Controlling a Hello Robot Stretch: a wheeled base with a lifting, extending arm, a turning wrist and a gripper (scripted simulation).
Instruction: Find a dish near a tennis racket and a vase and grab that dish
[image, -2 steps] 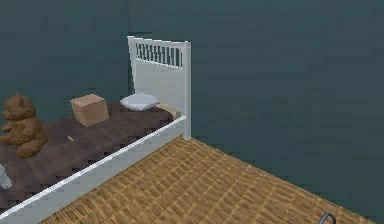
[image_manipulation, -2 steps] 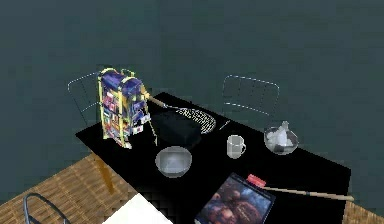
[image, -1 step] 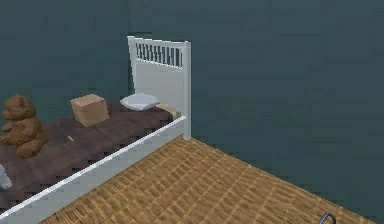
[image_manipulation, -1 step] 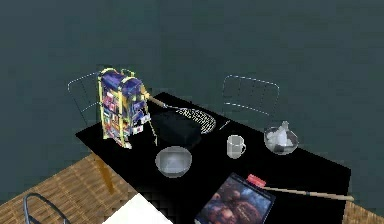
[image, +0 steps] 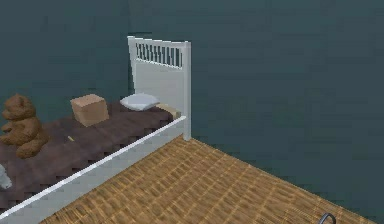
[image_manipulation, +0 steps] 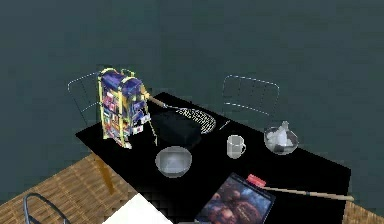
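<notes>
In the arm side view a black table (image_manipulation: 320, 175) carries a round grey dish (image_manipulation: 173, 160) near its front edge. Just behind the dish lies a tennis racket (image_manipulation: 192, 124) with a pale netted head and its handle pointing up-left. A tall, brightly patterned backpack stands left of the racket at the table's left end. A small grey cup (image_manipulation: 235, 147) stands right of the dish. Further right sits a second, glassy bowl (image_manipulation: 282, 138) with something pale in it.
Wire chairs stand behind the table (image_manipulation: 250, 95) and at its left (image_manipulation: 85, 90). A dark book (image_manipulation: 238, 200) and a thin stick (image_manipulation: 300, 190) lie on the table's near side. The forward view has a bed with a white headboard (image: 158, 60), a teddy bear (image: 22, 125), a box (image: 90, 109) and wooden floor (image: 220, 190).
</notes>
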